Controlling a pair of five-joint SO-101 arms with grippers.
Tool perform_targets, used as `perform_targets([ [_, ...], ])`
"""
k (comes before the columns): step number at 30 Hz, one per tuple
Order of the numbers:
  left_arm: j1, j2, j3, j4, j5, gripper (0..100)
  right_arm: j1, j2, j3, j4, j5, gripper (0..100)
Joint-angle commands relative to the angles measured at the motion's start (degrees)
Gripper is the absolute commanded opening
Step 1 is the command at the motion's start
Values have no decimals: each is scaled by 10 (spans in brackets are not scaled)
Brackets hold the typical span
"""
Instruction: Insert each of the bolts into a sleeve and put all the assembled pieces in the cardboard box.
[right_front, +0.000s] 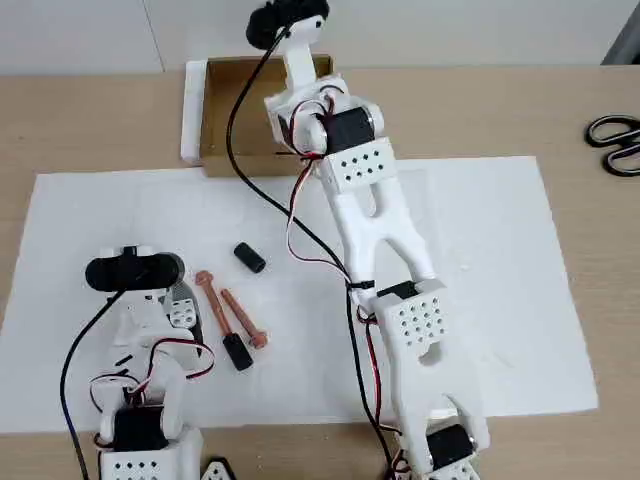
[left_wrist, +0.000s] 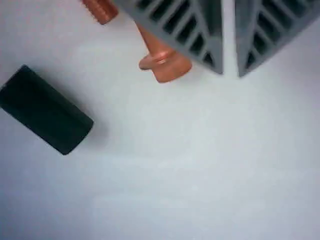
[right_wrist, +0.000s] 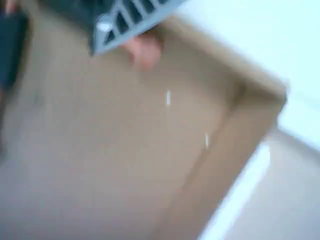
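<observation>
While the right gripper (right_front: 298, 62) hangs over the cardboard box (right_front: 222, 130) at the far side of the table, a copper-coloured end (right_wrist: 145, 50) shows just under it, above the box floor. Blur makes it impossible to tell whether a piece is gripped. The left gripper (left_wrist: 230, 70) is at the near left, its fingers (left_wrist: 180, 25) almost together with a thin slit between them and nothing held.

Two bolts, the left bolt (right_front: 210, 298) and the loose right bolt (right_front: 243, 320), lie side by side on the white paper (right_front: 480, 300) just right of that gripper. One bolt head (left_wrist: 165, 65) lies beside a finger, not between the two. The far sleeve (right_front: 250, 258) lies apart from the bolts, and the near sleeve (right_front: 237, 352) is on the end of the left bolt.

Judged step: delivery at the box, with one pair assembled on the paper and one not yet assembled. The next move calls for the left fingers to open, shift across a bolt shank and close squarely on it.
</observation>
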Motion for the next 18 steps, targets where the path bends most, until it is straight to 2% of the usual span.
perform_targets([
  [1,0,-8,-3,1,-2,7,0,-52,-53,51,-3,125],
  [11,0,-8,-3,1,-2,7,-30,-52,-130,233,-3,123],
  [18,0,-8,-3,1,-2,7,-55,-52,-129,247,-4,122],
])
